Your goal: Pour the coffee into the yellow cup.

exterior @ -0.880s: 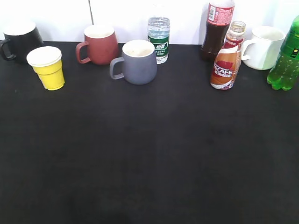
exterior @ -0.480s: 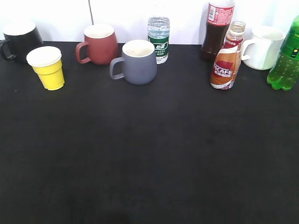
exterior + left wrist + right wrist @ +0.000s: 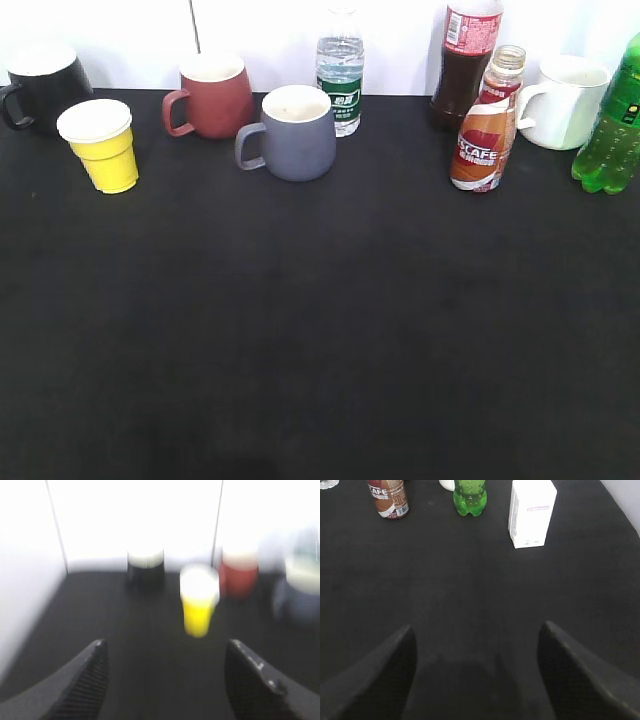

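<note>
Black table: four mugs, one yellow cup, one coffee; both pincers spread, empty.

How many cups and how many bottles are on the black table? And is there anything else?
Mugs with handles: 4 (black, red, grey, white)
Handleless cups: 1 (yellow cup)
Bottles: 4 (water, dark red-labelled, coffee, green)
Boxes: 1 (white box, seen only in the right wrist view)
Total: 10
</note>
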